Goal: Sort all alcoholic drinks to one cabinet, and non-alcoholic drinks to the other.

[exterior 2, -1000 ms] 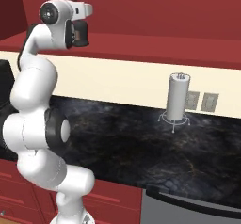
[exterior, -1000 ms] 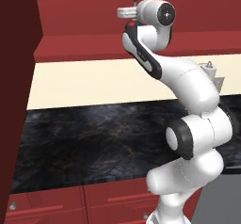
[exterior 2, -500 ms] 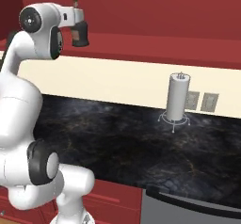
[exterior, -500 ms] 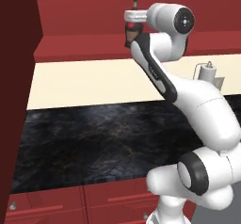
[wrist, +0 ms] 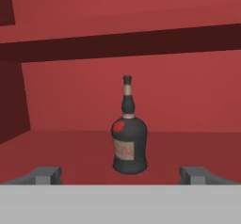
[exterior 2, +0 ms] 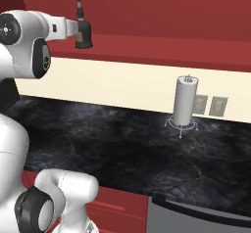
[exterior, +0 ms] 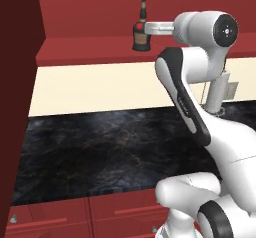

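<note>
Jaws stand wide apart and released, with nothing between them: in the hand view our two finger tips [wrist: 46, 175] sit far out at the lower corners, and the squat dark bottle [wrist: 129, 138] stands clear of both, out in front of us and centred between them.

We see the bottle upright on the red floor of the upper cabinet [wrist: 188, 96], thin neck up, pale label facing us and a small red seal on its shoulder. A dark shelf edge runs across above it, and a darker red side wall shows at the left.

From the left base view, our gripper [exterior: 146, 29] reaches level toward the bottle [exterior: 141, 32] at cabinet height, the white arm [exterior: 197, 72] bent up over the black marbled counter [exterior: 100, 147]. From that angle we cannot tell whether the fingers touch the glass.

In the right base view the gripper [exterior 2: 78, 29] sits just beside the bottle [exterior 2: 82, 29], high against the red cabinet front. Well apart to the right, a pale cylinder on a wire stand [exterior 2: 185, 104] rests on the counter [exterior 2: 122, 144] near two wall outlets [exterior 2: 210, 105]. Red drawers run below the counter edge.
</note>
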Controlling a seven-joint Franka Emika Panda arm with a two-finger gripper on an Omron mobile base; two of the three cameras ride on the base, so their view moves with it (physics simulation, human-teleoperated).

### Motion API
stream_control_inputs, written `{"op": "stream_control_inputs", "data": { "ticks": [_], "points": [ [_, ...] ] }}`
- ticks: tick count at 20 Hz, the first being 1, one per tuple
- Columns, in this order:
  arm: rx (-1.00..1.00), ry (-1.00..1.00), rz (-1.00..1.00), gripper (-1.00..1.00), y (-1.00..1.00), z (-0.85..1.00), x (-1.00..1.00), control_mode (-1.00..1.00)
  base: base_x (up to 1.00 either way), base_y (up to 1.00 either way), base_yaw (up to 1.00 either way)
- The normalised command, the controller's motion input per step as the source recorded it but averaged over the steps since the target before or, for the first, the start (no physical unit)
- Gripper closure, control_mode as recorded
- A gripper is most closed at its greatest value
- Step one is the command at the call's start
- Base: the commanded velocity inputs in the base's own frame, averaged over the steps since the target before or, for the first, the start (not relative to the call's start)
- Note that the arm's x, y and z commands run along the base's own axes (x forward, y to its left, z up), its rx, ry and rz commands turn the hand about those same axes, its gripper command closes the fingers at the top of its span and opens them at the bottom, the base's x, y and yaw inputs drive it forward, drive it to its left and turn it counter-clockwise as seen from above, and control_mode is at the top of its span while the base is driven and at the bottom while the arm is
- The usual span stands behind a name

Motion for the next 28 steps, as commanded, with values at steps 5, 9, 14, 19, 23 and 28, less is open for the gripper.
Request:
{"op": "stream_control_inputs", "data": {
  "ticks": [5, 9, 14, 19, 23, 28],
  "points": [
    [0.00, 0.22, 0.00, -1.00, -0.23, 0.00, -1.00, -1.00, 0.00, 0.00, 0.00],
    [0.00, 0.36, 0.00, -1.00, -0.07, -0.12, -0.99, -1.00, 0.00, 0.00, 0.00],
    [0.00, 0.48, 0.00, -1.00, -0.02, -0.35, -0.68, -1.00, 0.00, 0.00, 0.00],
    [0.00, 0.44, 0.00, -1.00, -0.03, -0.44, -0.56, -1.00, 0.00, 0.00, 0.00],
    [-0.04, 0.10, 0.00, -1.00, 0.00, -0.56, -0.42, -1.00, 0.00, 0.00, 0.00],
    [-0.08, 0.01, 0.00, -1.00, 0.00, -0.51, -0.07, -1.00, 0.00, 0.00, 0.00]
  ]
}}
